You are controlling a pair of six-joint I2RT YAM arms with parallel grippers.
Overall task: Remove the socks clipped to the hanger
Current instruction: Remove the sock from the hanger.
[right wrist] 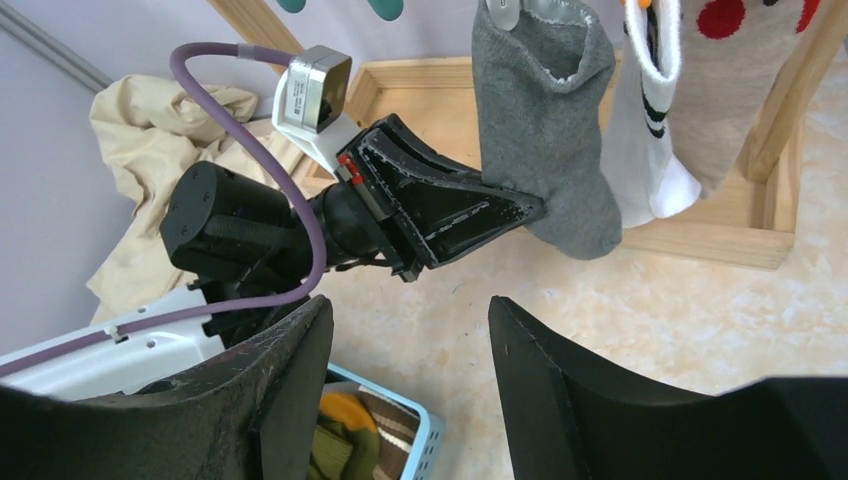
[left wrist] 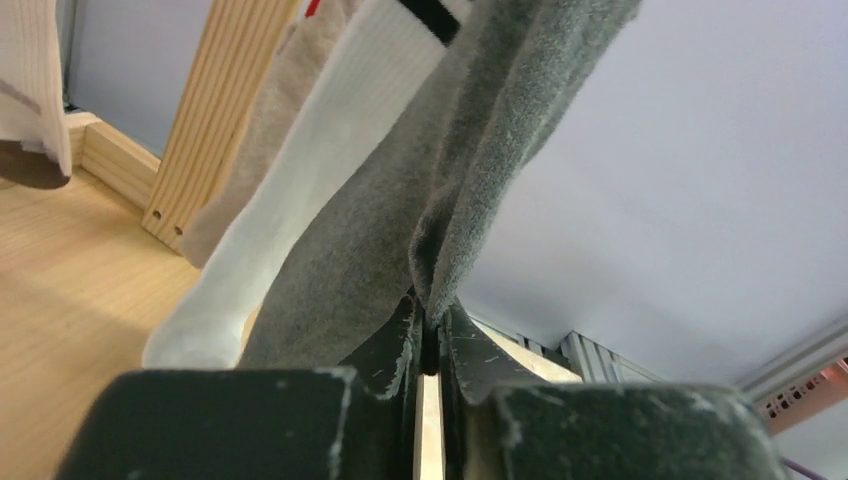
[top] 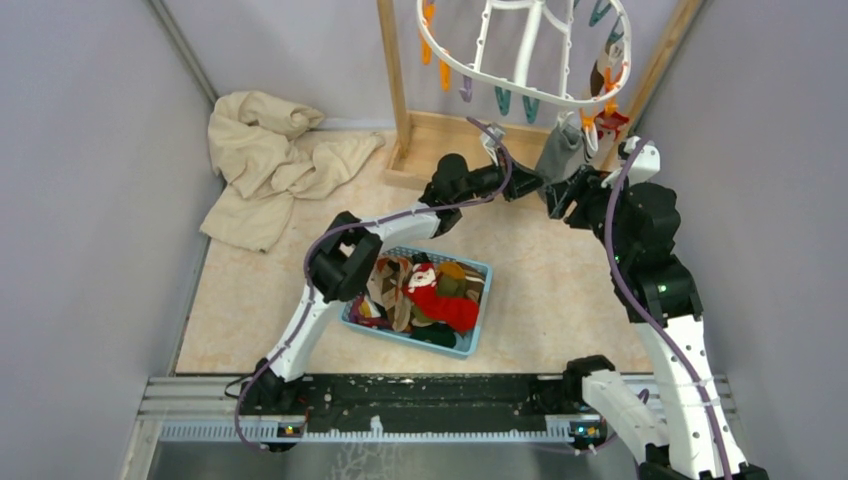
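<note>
The white oval hanger (top: 455, 62) hangs at the top of the overhead view from the wooden rack. A grey sock (right wrist: 545, 130) hangs clipped to it by its cuff. Beside it hang a white sock with black stripes (right wrist: 645, 150) and a beige sock with red dots (right wrist: 745, 100). My left gripper (right wrist: 535, 208) is shut on the grey sock's lower edge; in the left wrist view the grey sock (left wrist: 400, 220) folds down into the pinched left gripper (left wrist: 432, 325). My right gripper (right wrist: 410, 305) stands open just right of the grey sock (top: 560, 150), holding nothing.
A light blue basket (top: 478, 305) holding several loose socks sits on the floor between the arms. A large beige cloth (top: 270, 160) lies crumpled at the back left. The wooden rack frame (top: 395, 70) and its base (right wrist: 720, 245) stand behind the hanger.
</note>
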